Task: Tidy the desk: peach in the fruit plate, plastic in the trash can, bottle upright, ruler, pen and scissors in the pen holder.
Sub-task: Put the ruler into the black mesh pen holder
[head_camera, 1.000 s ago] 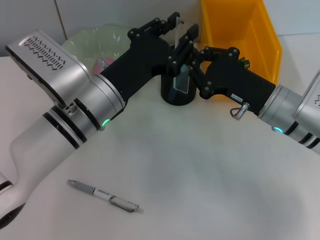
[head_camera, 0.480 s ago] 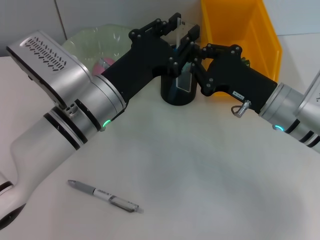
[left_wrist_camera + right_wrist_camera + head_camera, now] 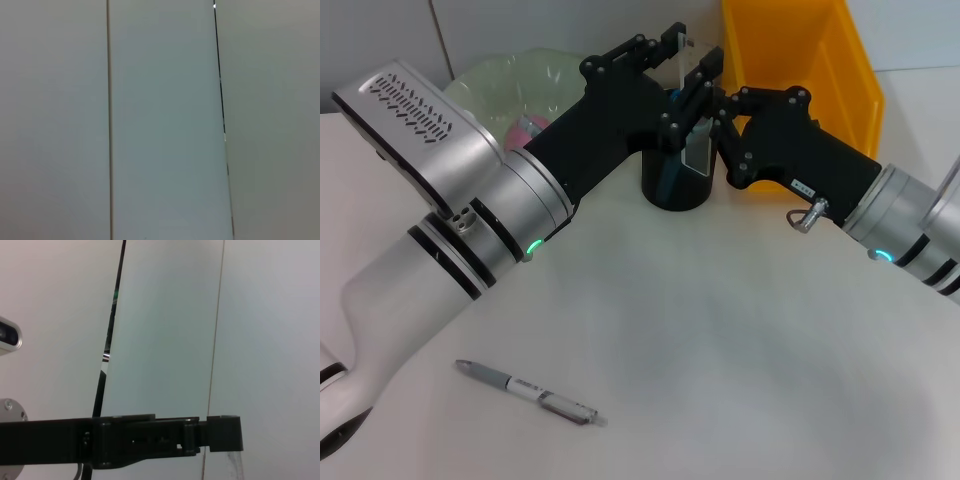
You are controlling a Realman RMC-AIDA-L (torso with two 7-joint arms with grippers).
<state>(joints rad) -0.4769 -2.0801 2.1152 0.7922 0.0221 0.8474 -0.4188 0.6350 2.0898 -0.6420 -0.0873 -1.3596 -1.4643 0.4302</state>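
Upper centre, your left gripper and right gripper both clamp the ruler over the holder.

1. I see the pen holder at twelve o'clock on the worktop.
2. The trash can is at one o'clock just behind it, the fruit plate at eleven holding the peach.
3. A pen lies at seven o'clock, near me.
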